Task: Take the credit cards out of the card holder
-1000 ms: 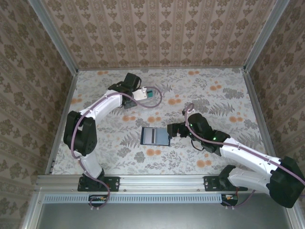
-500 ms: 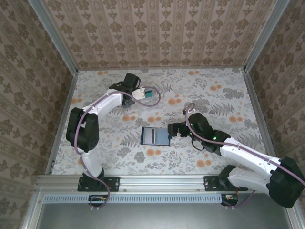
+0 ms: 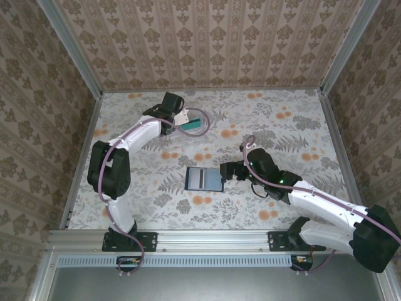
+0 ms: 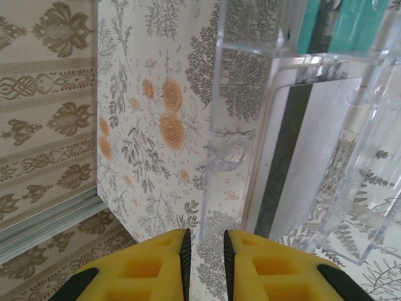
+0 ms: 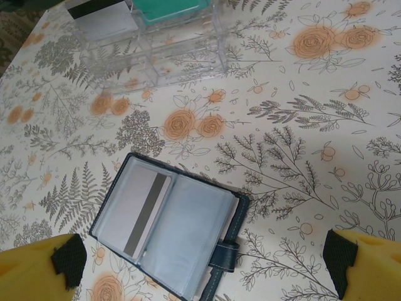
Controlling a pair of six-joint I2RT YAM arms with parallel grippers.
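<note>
**Left pincer loose at the box, right pincer wide over the open card holder**

From the overhead camera I see the left arm stretched to the far left-centre of the table (image 3: 282, 125). The left gripper (image 3: 186, 120) sits at the near-left end of the clear plastic box (image 3: 199, 127). On its wrist camera the two yellow fingertips (image 4: 144, 266) are parted by a narrow slit. A corner of the box's clear wall (image 4: 213, 157) lies just beyond them. I see nothing pinched in the slit, so I call this pincer released.

Inside the box are two credit cards. One is a pale card with a dark stripe (image 4: 319, 144), upright in a compartment. The other is a teal card (image 4: 351, 25), in the compartment beyond it. The right wrist camera shows the same pair side by side at the top of its view, pale card (image 5: 103, 19) on the left and teal card (image 5: 169, 7) on the right.

Toward the middle of the table, well apart from the box, the card holder (image 3: 205, 179) lies open and flat. Its grey-blue inside faces up and its navy strap (image 5: 224, 254) sits at the right edge. Another pale card with a dark stripe (image 5: 141, 210) is tucked in its left pocket.

Just to the right of the holder sits the right gripper (image 3: 225, 170). On its wrist camera the fingers (image 5: 37, 266) are spread fully apart with the holder between them. It is released and touches nothing.
</note>
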